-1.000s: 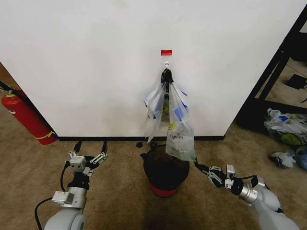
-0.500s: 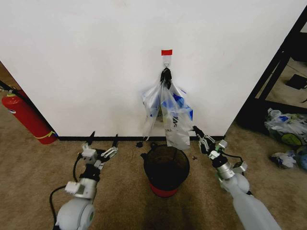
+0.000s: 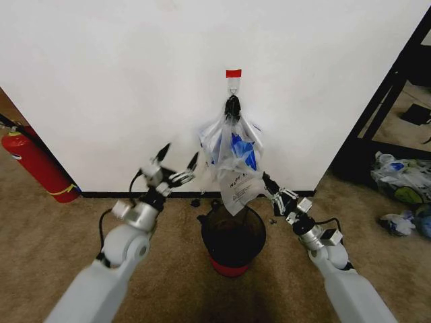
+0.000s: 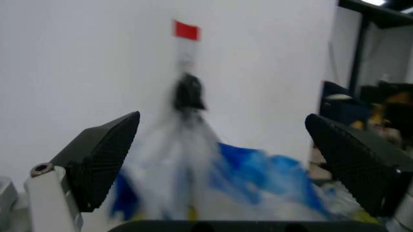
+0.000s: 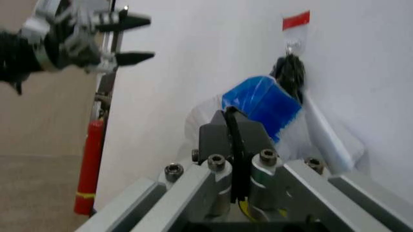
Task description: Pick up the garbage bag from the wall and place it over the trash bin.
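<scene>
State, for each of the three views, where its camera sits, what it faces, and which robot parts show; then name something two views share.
Head: high, facing the wall, trash bin, both arms.
Left wrist: behind the open left end effector, facing the garbage bag.
Right wrist: on the right end effector, facing the bag and hook.
Shared: red tape.

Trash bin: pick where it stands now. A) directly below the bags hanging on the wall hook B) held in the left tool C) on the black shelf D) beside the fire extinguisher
A: the trash bin stands on the carpet right under the garbage bag hanging from the hook.
</scene>
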Robot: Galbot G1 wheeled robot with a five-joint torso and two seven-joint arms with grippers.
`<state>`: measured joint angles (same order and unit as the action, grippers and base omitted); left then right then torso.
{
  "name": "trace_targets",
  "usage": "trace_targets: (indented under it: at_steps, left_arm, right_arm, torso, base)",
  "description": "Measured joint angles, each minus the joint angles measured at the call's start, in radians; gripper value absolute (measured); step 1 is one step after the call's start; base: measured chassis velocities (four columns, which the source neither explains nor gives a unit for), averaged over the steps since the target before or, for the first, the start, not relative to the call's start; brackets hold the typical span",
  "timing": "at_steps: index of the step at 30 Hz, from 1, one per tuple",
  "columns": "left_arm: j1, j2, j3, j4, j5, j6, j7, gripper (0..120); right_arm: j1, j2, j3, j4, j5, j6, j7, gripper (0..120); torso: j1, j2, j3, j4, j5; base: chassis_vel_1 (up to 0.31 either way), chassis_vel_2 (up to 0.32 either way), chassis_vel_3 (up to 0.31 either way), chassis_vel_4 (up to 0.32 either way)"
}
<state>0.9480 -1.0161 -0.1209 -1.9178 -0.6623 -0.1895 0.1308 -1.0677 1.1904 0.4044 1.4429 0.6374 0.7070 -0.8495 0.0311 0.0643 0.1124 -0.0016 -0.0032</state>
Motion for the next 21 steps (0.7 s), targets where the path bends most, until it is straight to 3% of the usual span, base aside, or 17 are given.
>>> trace_targets:
  at_steps: [3,6,10,13,14,18,21]
  left_arm:
    - [-0.067,0.036,0.106,-0.015,-0.050,0.037,-0.011,100]
    - [-0.103,0.047,0.158,-0.030,-0.070,0.059,-0.019,100]
    - [-0.241,0.053,0.307,-0.027,-0.082,0.103,-0.082,100]
    - [-0.343,0.040,0.439,-0.019,-0.070,0.182,-0.208,98]
    - [-0.343,0.040,0.439,-0.019,-0.070,0.182,-0.208,98]
    - [-0.482,0.007,0.590,0.003,-0.052,0.348,-0.460,94]
    - [-0.524,-0.008,0.626,0.017,-0.025,0.397,-0.525,92]
  right_arm:
    - [0.011,0.006,0.003,-0.020,-0.025,0.007,0.000,0]
    - [0.016,0.008,0.003,-0.024,-0.031,0.008,0.000,0]
    - [0.021,0.013,0.002,-0.027,-0.041,0.008,0.001,0]
    - [0.018,0.014,0.002,-0.031,-0.043,0.008,0.004,0]
    - [0.018,0.014,0.002,-0.031,-0.043,0.008,0.004,0]
    - [0.016,0.018,0.004,-0.042,-0.053,0.008,0.008,0]
    - [0.016,0.023,0.004,-0.044,-0.056,0.008,0.010,0]
  torso:
    - [0.000,0.000,0.000,0.0003,-0.0003]
    - [0.000,0.000,0.000,0.0005,-0.0002]
    - [0.000,0.000,0.000,0.0002,0.0000]
    - [0.000,0.000,0.000,-0.0001,-0.0003]
    - [0.000,0.000,0.000,-0.0001,-0.0003]
    - [0.000,0.000,0.000,-0.0001,0.0000]
    - [0.000,0.000,0.000,0.0001,-0.0002]
  base:
    - [0.000,0.000,0.000,0.000]
    - [0.000,0.000,0.000,0.000]
    - [0.000,0.000,0.000,0.000]
    - [0.000,0.000,0.000,0.000]
    - [0.000,0.000,0.000,0.000]
    - [0.000,0.000,0.000,0.000]
    - [0.000,0.000,0.000,0.000]
